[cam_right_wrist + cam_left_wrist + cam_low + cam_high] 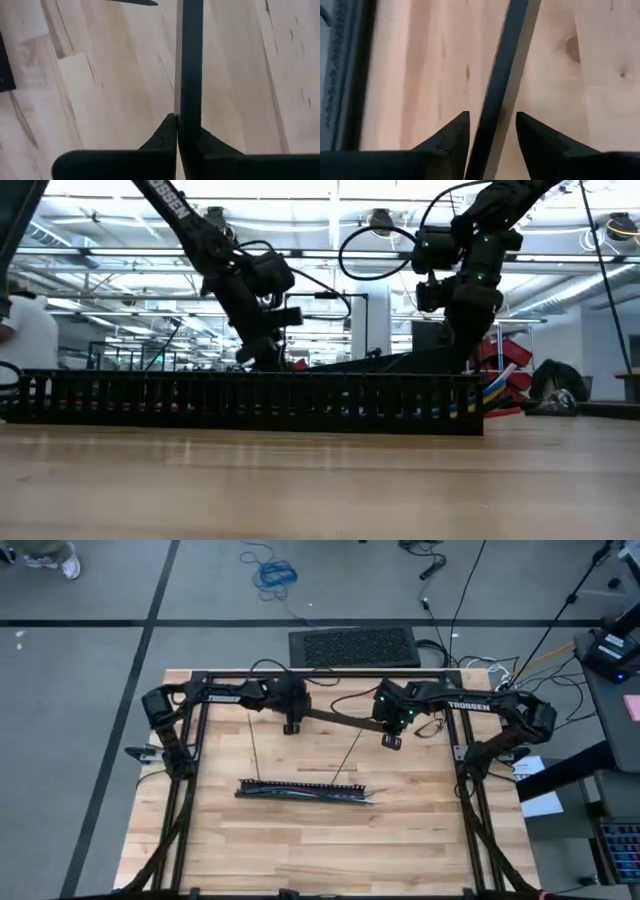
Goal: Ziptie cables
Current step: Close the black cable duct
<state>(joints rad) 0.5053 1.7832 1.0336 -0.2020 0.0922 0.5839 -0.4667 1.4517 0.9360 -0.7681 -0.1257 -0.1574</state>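
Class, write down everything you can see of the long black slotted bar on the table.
The long black slotted bar lies flat on the wooden table, crosswise between the two arms. From the low view it looks like dark plastic, its side wall cut into a row of narrow upright slots. The multicoloured cables run along it, their ends poking out at one end. Neither gripper touches it.

The long black slotted bar [250,400] lies across the wooden table [320,485], spanning from the picture's left edge to right of centre. At its right end, the cables [492,392] emerge as blue, yellow and pale wires just beside the bar. Two dark arms descend from above behind the bar: one [235,280] left of centre, the other [465,270] right of centre. Their fingertips are hidden behind the bar. A person's pale sleeve [25,330] shows at the far left, in the room beyond.
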